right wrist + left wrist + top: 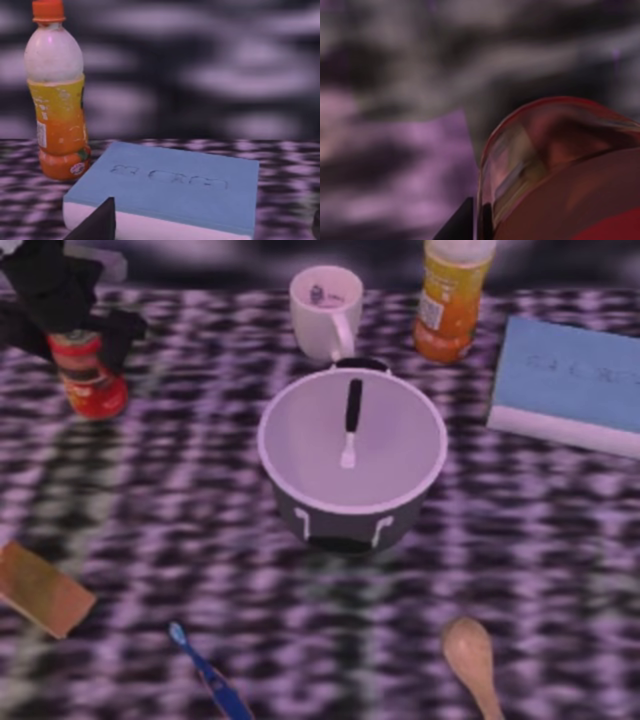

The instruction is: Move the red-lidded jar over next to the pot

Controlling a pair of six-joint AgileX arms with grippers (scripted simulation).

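Purple and black mottled cloth (150, 500) covered the whole table, and on it the largest thing was the pot (352, 462), one only, standing in the middle with its black-handled lid on. After it by size came one blue book (570, 380) at the right side, one orange bottle (452, 295) at the far edge, one white mug (326, 302) just behind the pot, one brown block (40, 588), one wooden spoon (472, 655), one blue toothbrush (210, 672), and one red-lidded jar (92, 375) at the far left, well apart from the pot. The left gripper (88, 335) was clenched around the upper part of this jar, so I judge the step was the grasp, with the carry not yet started. The next move probably calls for a lift and a sideways travel toward the pot without hitting its wall or the mug. The right gripper (100, 222) was parked near the book; I cannot tell how its jaws stood.
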